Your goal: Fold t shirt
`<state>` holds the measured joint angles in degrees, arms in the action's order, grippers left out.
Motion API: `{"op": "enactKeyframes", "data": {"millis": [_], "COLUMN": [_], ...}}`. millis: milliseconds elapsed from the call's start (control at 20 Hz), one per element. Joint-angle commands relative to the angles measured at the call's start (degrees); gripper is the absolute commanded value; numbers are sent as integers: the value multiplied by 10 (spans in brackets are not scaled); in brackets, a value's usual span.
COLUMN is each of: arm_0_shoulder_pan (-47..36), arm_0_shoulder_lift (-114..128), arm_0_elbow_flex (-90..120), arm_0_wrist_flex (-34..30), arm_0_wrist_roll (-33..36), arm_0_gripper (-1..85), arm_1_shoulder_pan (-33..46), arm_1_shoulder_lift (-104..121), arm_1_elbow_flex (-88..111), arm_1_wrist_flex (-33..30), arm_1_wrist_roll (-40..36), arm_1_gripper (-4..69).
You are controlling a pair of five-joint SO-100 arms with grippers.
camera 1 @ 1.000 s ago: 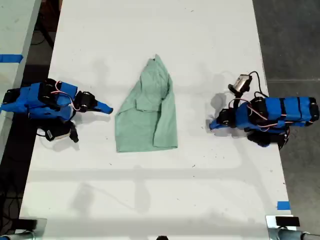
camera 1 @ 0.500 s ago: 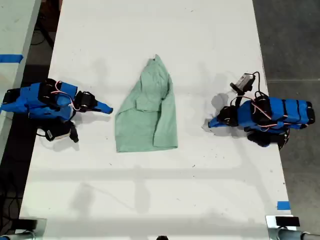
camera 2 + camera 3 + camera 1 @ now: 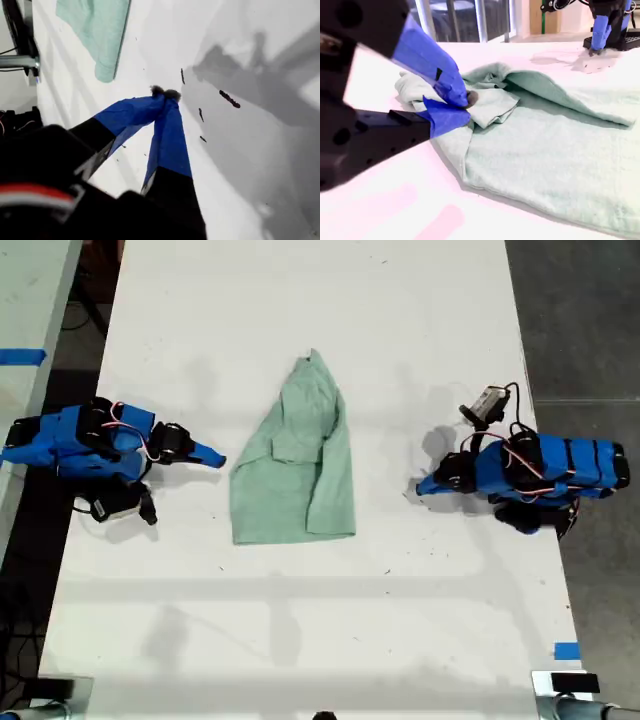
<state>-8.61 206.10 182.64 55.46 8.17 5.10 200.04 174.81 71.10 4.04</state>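
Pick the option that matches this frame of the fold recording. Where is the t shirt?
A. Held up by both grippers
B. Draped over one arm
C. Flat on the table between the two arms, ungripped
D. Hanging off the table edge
C: the t shirt lies on the white table between the arms, and neither gripper touches it.

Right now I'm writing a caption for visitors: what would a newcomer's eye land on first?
The pale mint-green t shirt stands out first, lying partly folded in the middle of the white table. Next come the two bright blue arms flanking it. My second gripper is at the exterior view's left, close to the shirt's edge. My first gripper is at that view's right, farther off. Both have their jaws together.
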Motion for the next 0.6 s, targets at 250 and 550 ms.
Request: {"op": "enactKeyframes", "data": {"millis": [250,550], "arm_0_shoulder_pan": [2,0], "arm_0_shoulder_lift": [4,4], "arm_0_elbow_flex": [0,0], "arm_0_wrist_flex": [-1,-1], "arm_0_wrist_roll": [-12,-13], "arm_0_gripper": [-1,-1], "arm_1_shoulder_pan": [-6,-7], "arm_1_shoulder_lift": [8,8], "arm_1_elbow_flex": [25,25], "arm_1_wrist_flex": [0,-7], "arm_1_wrist_roll": [-11,-33], "arm_1_gripper": [-25,-28]}}
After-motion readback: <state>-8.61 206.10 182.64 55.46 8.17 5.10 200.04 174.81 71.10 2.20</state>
